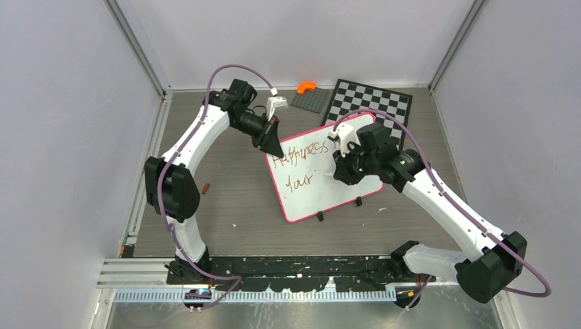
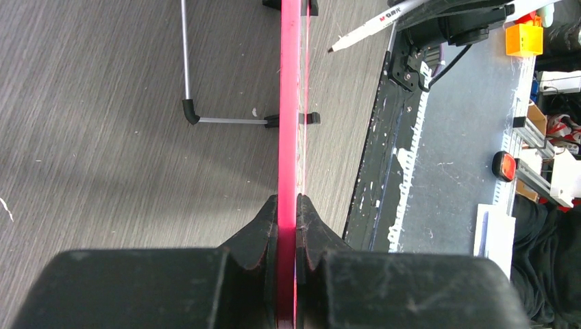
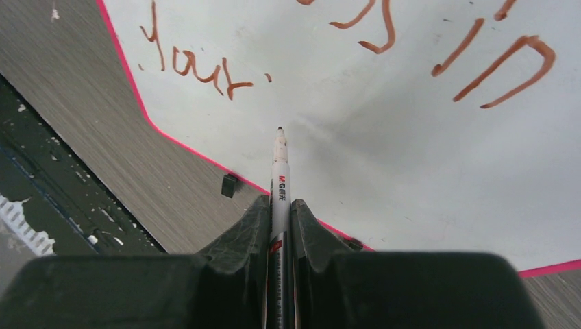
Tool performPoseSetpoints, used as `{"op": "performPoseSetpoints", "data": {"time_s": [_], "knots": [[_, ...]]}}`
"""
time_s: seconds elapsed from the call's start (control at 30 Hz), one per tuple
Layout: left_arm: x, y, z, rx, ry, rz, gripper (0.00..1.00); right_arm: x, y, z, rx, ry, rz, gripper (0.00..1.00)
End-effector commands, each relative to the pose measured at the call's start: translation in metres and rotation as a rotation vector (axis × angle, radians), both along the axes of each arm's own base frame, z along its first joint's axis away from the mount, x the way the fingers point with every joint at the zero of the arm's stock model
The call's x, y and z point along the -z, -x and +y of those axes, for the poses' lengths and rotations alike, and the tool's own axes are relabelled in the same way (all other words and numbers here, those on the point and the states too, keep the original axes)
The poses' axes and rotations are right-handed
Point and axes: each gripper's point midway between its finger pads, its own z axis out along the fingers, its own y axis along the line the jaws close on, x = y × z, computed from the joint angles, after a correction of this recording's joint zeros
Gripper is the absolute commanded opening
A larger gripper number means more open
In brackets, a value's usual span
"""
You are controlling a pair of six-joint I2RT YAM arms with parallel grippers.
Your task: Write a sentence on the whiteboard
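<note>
The whiteboard (image 1: pixel 329 195) sat askew on the desk (image 1: pixel 233 199). The left hand (image 2: pixel 288 209), at its far-left corner, was clamped tight on the pink frame (image 2: pixel 288 103). The right hand (image 3: pixel 281 205) hung over the whiteboard's middle, pinching a marker (image 3: pixel 280 168), tip just right of "Your" in the sentence (image 1: pixel 301 152).

Bright, even light from above, soft shadows, sharp focus

The whiteboard (image 3: pixel 384 157) shows a pale grey shadow spreading right of the marker (image 3: pixel 280 171) tip; its red-brown writing (image 3: pixel 199 68) reads crisp. In the left wrist view a broad dim band crosses the table (image 2: pixel 103 137). The overhead view is evenly lit, its walls (image 1: pixel 55 137) a flat pale grey
</note>
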Motion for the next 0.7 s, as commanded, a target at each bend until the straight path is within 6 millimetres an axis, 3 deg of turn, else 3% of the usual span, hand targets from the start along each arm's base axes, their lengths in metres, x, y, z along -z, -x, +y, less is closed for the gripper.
{"op": "performPoseSetpoints", "data": {"time_s": [0.0,0.33,0.67], "knots": [[0.039,0.008,0.011,0.04,-0.178,-0.016,0.0,-0.007,-0.018,-0.008,0.075,0.013,-0.089,0.0],[0.039,0.007,0.011,0.032,-0.18,-0.013,0.0,-0.014,-0.034,-0.004,0.107,0.0,-0.126,0.0],[0.04,0.007,0.012,0.031,-0.185,-0.02,0.0,-0.002,-0.028,0.01,0.049,-0.012,-0.081,0.0]]}}
